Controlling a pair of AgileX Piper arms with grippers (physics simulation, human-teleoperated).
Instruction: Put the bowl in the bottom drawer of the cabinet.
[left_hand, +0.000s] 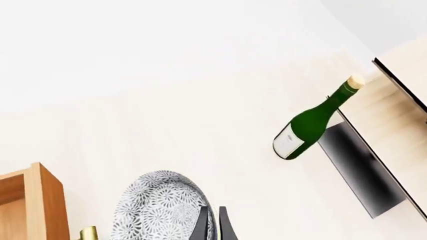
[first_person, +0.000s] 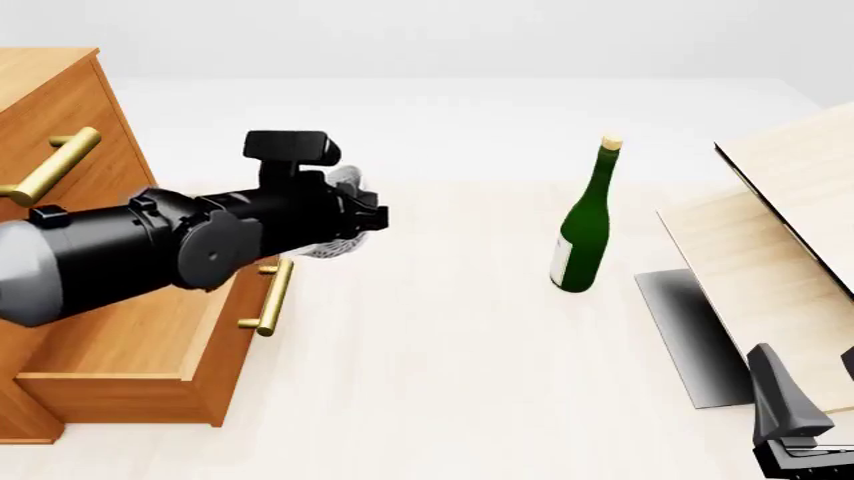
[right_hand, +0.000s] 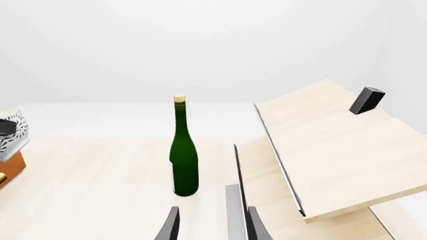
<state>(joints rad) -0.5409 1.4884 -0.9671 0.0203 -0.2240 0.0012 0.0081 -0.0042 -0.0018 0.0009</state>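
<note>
The speckled white-grey bowl (left_hand: 159, 207) hangs in the air with its rim pinched between the fingers of my left gripper (left_hand: 213, 214), which is shut on it. In the front view the bowl (first_person: 331, 246) peeks out behind the left gripper (first_person: 370, 218), just beyond the front panel of the pulled-out bottom drawer (first_person: 140, 340) of the orange-brown cabinet (first_person: 54, 110). The drawer's gold handle (first_person: 274, 296) sits just below the bowl. My right gripper (right_hand: 213, 227) is open and empty, low at the near right (first_person: 790, 420).
A green wine bottle (first_person: 583, 225) stands upright mid-table, to the right of the bowl. Pale wood panels with a dark edge (first_person: 781, 230) lean at the right, over a dark base plate (first_person: 687, 330). An upper drawer's gold handle (first_person: 51, 167) sticks out at the left.
</note>
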